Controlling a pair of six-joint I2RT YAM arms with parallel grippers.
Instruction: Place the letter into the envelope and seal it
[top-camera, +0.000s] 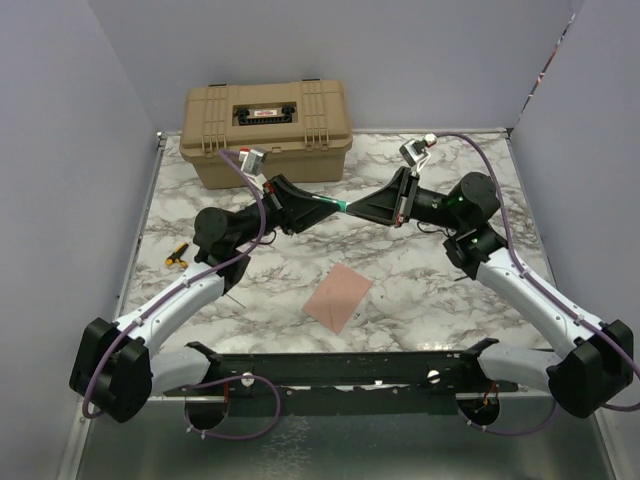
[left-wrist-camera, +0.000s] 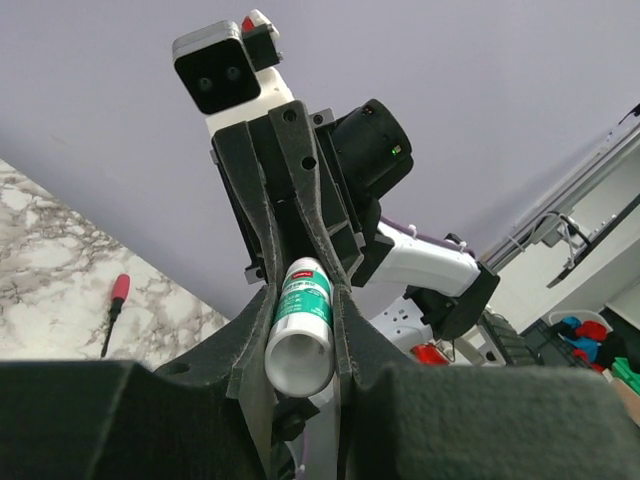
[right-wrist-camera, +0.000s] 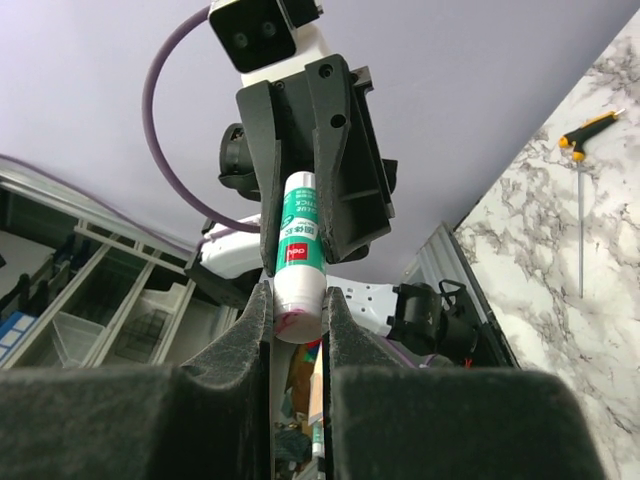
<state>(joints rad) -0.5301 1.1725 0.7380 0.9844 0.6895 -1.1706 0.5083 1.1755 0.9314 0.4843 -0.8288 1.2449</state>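
Gripping one glue stick, left gripper and right gripper at its ends, envelope flat near front edge of tabletop.

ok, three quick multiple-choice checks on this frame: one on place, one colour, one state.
1. Where is the pinkish-brown paper envelope? A in the jaws B flat on the marble tabletop C propped against a wall
2. Label colour on the white plastic glue stick? A blue B green C yellow
3. The glue stick is: A lying on the tabletop B held by one arm only C clamped by both arms' jaws, off the tabletop
Answers: B, top view shows it flat on the marble; B, both wrist views show green print; C, each wrist view shows both pairs of jaws closed on it.
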